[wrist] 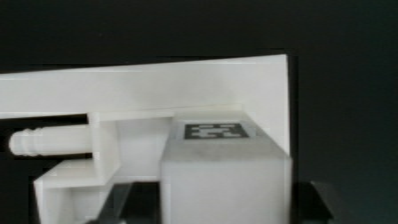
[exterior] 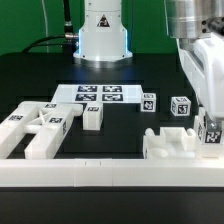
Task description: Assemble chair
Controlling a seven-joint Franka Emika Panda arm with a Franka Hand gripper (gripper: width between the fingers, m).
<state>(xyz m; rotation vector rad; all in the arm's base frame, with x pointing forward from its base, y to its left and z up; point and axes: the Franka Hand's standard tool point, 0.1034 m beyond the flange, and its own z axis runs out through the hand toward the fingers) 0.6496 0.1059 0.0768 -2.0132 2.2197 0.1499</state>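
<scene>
My gripper [exterior: 207, 118] hangs at the exterior view's right, shut on a white chair post [exterior: 210, 132] with a black tag. It holds the post upright against the right end of the white seat piece [exterior: 168, 145]. In the wrist view the post [wrist: 224, 165] fills the space between my dark fingers [wrist: 135, 200], and both pads lie against its sides. Its tag [wrist: 217, 129] faces the camera. Beyond it are a wide white slab [wrist: 143, 85] and a round peg [wrist: 36, 141]. Several more white chair parts [exterior: 40, 125] lie at the left.
The marker board [exterior: 100, 94] lies mid-table in front of the robot base [exterior: 103, 40]. Two small tagged blocks [exterior: 148, 102] [exterior: 180, 106] stand right of it. A short white bar [exterior: 93, 117] lies near the board. A white rail [exterior: 100, 172] runs along the front.
</scene>
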